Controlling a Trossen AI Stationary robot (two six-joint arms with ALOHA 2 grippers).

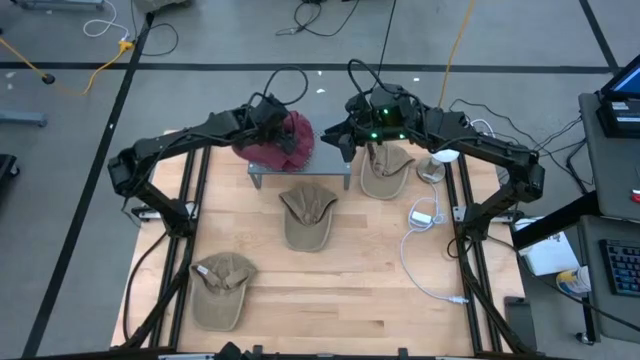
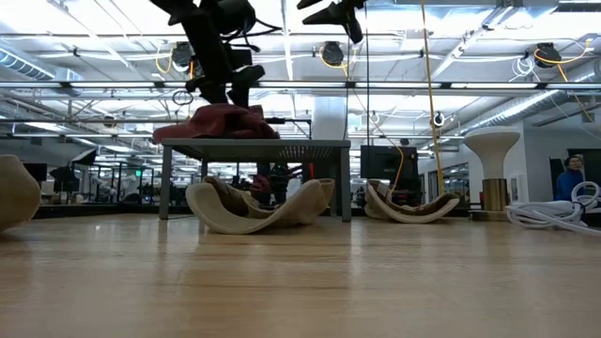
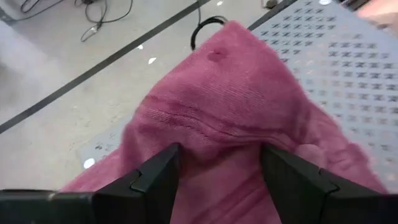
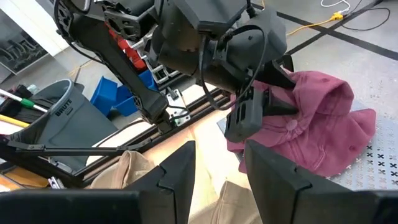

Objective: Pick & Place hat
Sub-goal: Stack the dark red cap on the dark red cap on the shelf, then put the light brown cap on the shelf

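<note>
The crumpled maroon fabric hat (image 1: 285, 140) is seen lying on the left part of a small grey perforated metal stand (image 1: 300, 172), which rests at the far side of the light wooden surface (image 1: 340, 290). The hat is not gripped by the left claw (image 1: 272, 118), whose two dark fingers (image 3: 158, 177) are held well apart at the cloth. The right claw (image 1: 345, 132) is held above the right end of the stand, just beside the hat but apart from it, with its fingers parted a little and nothing between them.

Three tan fabric caps are spread on the surface: one (image 1: 308, 215) directly in front of the stand, one (image 1: 385, 170) to the right of the stand, and one (image 1: 220, 290) near the front left corner. A white cable (image 1: 425, 250) is trailed across the right part of the surface.

In the right wrist view, a grey plastic bin (image 4: 59, 127) is seen on the floor beyond the surface, with raised lettering that appears to read "BRUTE"; what it holds cannot be told. Blue plastic crates (image 4: 118, 93) are stacked just beside it, their contents hidden.
</note>
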